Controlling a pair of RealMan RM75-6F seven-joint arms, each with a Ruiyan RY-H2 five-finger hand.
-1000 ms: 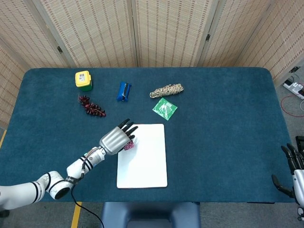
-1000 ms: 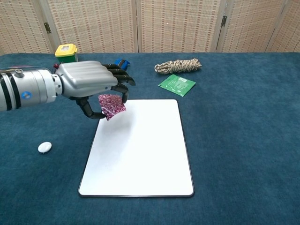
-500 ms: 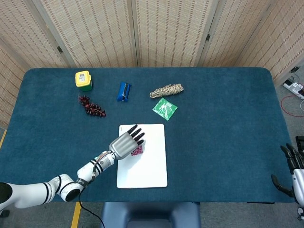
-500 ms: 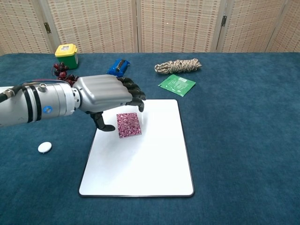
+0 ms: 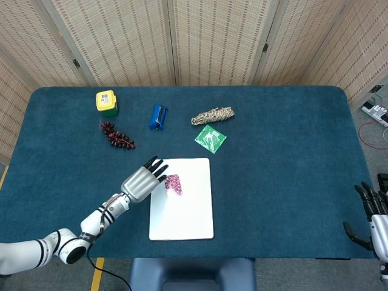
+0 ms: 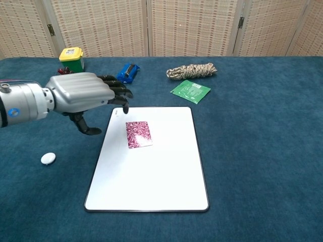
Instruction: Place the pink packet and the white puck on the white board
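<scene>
The pink packet [image 6: 138, 134] [image 5: 173, 183] lies flat on the upper left part of the white board [image 6: 156, 171] [image 5: 188, 212]. My left hand [image 6: 85, 96] [image 5: 142, 179] hovers just left of the board's top left corner, fingers spread and holding nothing. The white puck [image 6: 48, 158] sits on the blue cloth left of the board; the head view hides it behind my left arm. My right hand [image 5: 371, 212] hangs at the table's far right edge, fingers apart and empty.
Along the back lie a yellow and green tub [image 5: 106, 102], dark red grapes [image 5: 117, 137], a blue object [image 5: 158, 116], a coil of rope [image 5: 213, 115] and a green packet [image 5: 210, 138]. The blue tablecloth [image 5: 285, 163] covers the whole table.
My left hand let go of the pink packet, which now rests on the board, and drew back to the left off the board.
</scene>
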